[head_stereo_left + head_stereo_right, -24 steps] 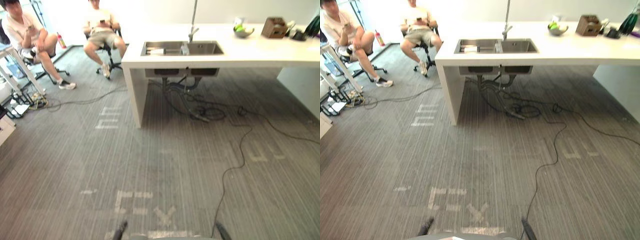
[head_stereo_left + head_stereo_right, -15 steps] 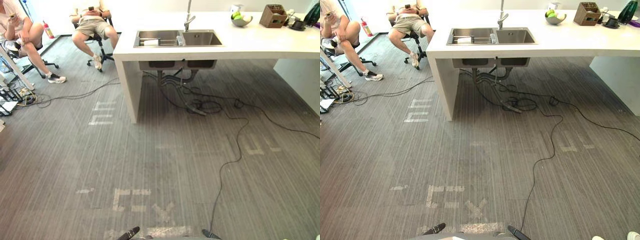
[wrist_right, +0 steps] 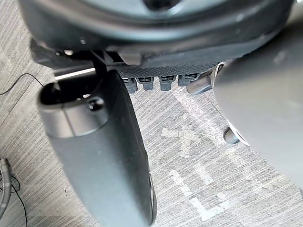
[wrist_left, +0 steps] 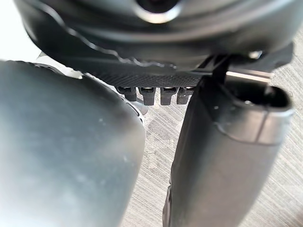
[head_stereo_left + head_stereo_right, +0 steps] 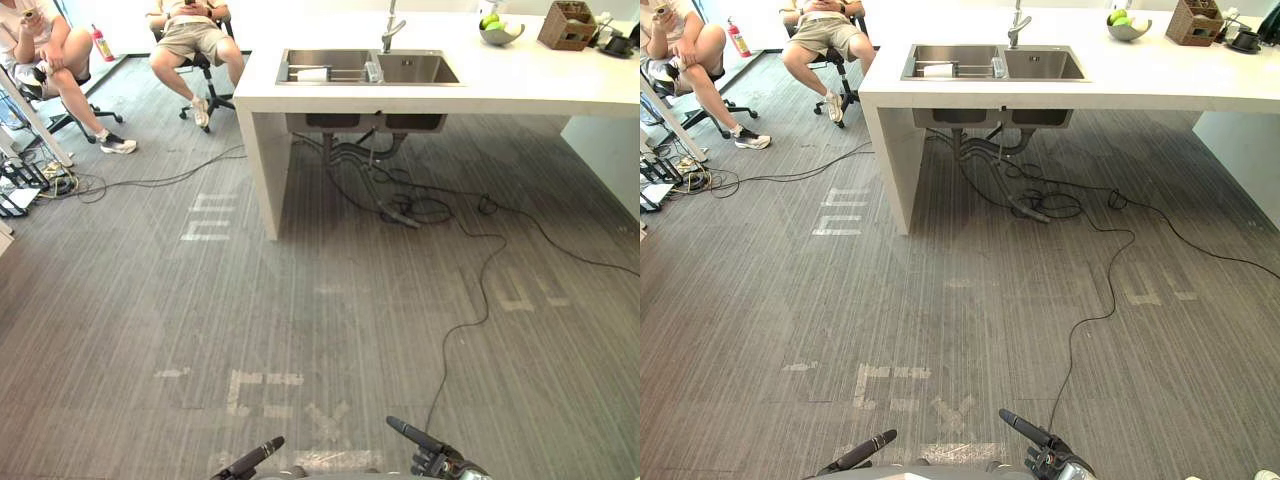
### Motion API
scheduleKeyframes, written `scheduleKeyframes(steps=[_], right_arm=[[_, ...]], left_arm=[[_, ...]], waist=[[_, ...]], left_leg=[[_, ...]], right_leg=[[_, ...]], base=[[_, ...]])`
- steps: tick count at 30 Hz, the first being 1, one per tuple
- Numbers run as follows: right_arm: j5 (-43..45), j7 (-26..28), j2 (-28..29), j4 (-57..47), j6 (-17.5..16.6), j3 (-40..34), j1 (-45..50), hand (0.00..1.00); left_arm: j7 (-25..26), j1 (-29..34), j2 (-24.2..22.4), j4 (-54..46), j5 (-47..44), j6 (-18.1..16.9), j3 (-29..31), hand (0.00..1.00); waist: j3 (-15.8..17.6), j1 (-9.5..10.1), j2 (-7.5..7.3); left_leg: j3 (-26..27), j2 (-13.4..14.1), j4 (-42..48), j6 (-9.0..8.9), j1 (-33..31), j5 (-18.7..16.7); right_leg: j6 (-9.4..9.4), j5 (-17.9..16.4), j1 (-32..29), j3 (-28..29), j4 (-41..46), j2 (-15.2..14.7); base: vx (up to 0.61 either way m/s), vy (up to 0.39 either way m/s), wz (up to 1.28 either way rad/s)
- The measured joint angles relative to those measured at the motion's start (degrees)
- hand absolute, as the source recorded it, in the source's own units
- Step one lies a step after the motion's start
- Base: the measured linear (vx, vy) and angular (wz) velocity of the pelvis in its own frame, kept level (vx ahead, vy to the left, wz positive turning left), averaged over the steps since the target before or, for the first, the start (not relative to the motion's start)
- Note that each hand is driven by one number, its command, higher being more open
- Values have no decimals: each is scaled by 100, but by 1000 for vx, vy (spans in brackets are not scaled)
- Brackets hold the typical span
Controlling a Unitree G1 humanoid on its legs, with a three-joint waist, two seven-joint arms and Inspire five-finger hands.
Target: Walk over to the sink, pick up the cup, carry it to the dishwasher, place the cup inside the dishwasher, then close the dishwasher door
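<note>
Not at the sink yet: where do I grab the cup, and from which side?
Grip the cup round its side wall, mid-height, coming from the near counter edge. It seems to stand upright on the divider between the basins of the sink, with the faucet right behind, so a rear approach looks blocked.

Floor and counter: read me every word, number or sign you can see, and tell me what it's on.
Nothing can be read.
Tape marks on the floor: worn pale shapes, no clear word.
Red canister: label too small.
Brown box on the counter: any print too small.
</note>
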Motion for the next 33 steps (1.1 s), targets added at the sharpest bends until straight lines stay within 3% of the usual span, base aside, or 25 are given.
scheduleKeyframes(steps=[4, 13, 19, 25, 27, 29, 33], right_arm=[[3, 2, 21, -2, -14, -99, 18, 100], [32, 40, 106, -2, -278, -267, 85, 100], [31, 143, 136, 7, -299, -282, 109, 100], [61, 230, 43, 34, 99, -280, 44, 100], [60, 270, 17, 35, 142, -278, -38, 100], [63, 285, -6, 32, 83, -193, -185, 100], [237, 288, -11, 22, -380, 228, -467, 100]], left_arm=[[-92, -30, 7, 0, 44, -135, -137, 100], [-236, -32, 9, 5, 33, -378, -267, 100], [-266, -51, 42, 12, 21, -340, -366, 100], [-281, -187, 112, 123, 221, -19, -416, 100], [-279, -235, 129, 128, 202, -13, -424, 100], [-276, -365, 201, 128, 195, 15, -553, 100], [-162, -538, 309, 73, 61, -43, -639, 100]], waist=[[4, -14, 7], [36, -15, -41], [45, -16, -55], [58, -14, -75], [85, -9, -80], [222, -2, -161], [540, 23, -377]], left_leg=[[-107, -10, -10, -12, 50, 9], [-261, -177, -125, 67, 154, 87], [-238, -211, -132, 128, 147, 126], [-54, -174, -133, 168, 21, 153], [9, -166, -133, 179, -82, 160], [32, -219, -131, 211, -155, 152], [206, -404, -133, 330, -57, 98]], right_leg=[[46, -40, 51, -138, 109, -36], [-35, -135, 127, -260, 209, -200], [-100, -92, 118, -251, 185, -219], [-169, -37, -121, -98, 236, -181], [-159, -89, -324, -43, 432, -201], [-87, -398, -701, -42, 1112, -358], [69, -810, -1333, -123, 2594, -814]], base=[[-21, -10, 14], [-43, 9, 9], [-43, 6, 0], [-42, -9, -15], [-22, 0, -16], [-7, 8, -2], [-12, 31, -9]])
